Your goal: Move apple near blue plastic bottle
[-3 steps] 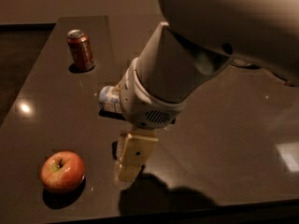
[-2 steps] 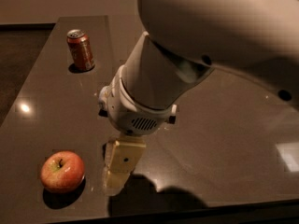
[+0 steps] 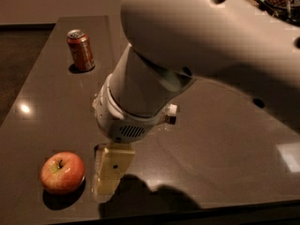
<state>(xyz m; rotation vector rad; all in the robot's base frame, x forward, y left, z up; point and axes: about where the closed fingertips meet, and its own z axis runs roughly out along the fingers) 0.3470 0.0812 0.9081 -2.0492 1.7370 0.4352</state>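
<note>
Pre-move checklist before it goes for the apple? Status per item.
1. Apple located: ok, on the table, front left, stem up.
2. Gripper close to apple: ok, just to its right, not touching.
3. Apple held: not ok.
4. Gap between gripper and apple free: ok, nothing in it.
5. Soda can out of the way: ok, far back left.
6. Blue plastic bottle located: ok, partly visible behind the gripper; the arm blocks much of the table.
</note>
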